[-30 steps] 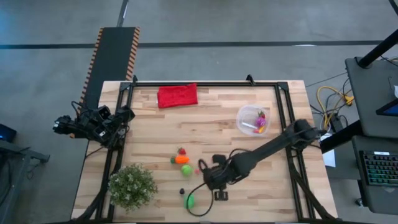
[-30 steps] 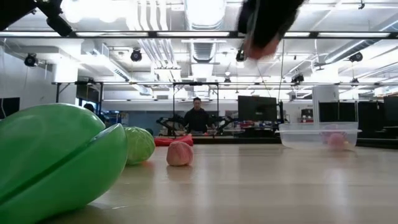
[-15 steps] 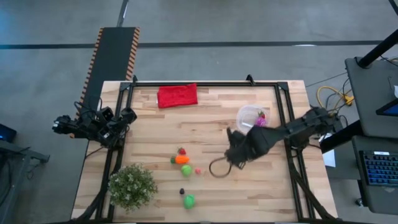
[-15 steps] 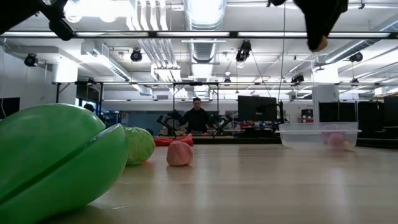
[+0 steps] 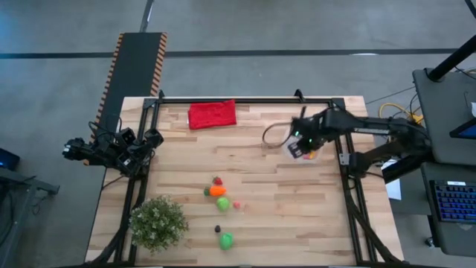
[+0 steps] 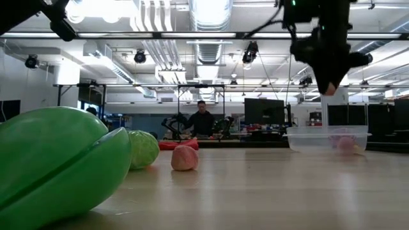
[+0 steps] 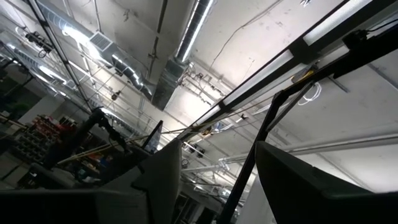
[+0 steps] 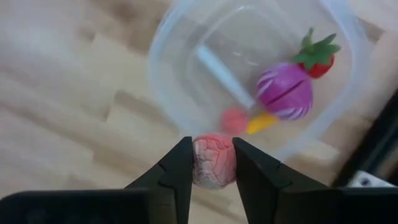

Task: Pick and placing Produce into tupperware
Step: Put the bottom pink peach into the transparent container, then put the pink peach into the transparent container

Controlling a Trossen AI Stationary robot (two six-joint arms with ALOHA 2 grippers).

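Note:
My right gripper [image 8: 212, 177] hovers over the near rim of the tupperware [image 8: 249, 74], a round clear tub at the table's far right, and is shut on a small pink piece of produce [image 8: 213, 160]. In the low view the gripper [image 6: 328, 86] hangs well above the tub [image 6: 327, 137]. Inside the tub lie a magenta piece [image 8: 285, 92], a red one with a green top [image 8: 317, 57], a yellow one and a pink one. More produce rests on the wood near the table's middle: red [image 5: 216, 180], orange [image 5: 218, 190], green [image 5: 223, 202] and green [image 5: 226, 240]. My left gripper [image 5: 149, 140] waits part open above the table's left rail. My right gripper pinches the pink piece [image 8: 213, 163] between its two fingers [image 8: 177, 171], one on each side of it. The fingers come from above, pointing down. The piece is lifted clear, high over the tub's rim [image 6: 327, 130], and shows at the fingers' free ends [image 6: 328, 89].
A red cloth [image 5: 212, 115] lies at the far edge, and a bushy potted plant [image 5: 158, 222] stands at the near left corner. Black frame rails run along the table's sides [image 5: 336, 130]. A person [image 6: 202, 121] stands far behind the table.
My right gripper, shut on the pink piece throughout, has travelled from the near middle of the table toward the far right, turning as it went, and now hangs over the tub. The rest of the produce has stayed in place.

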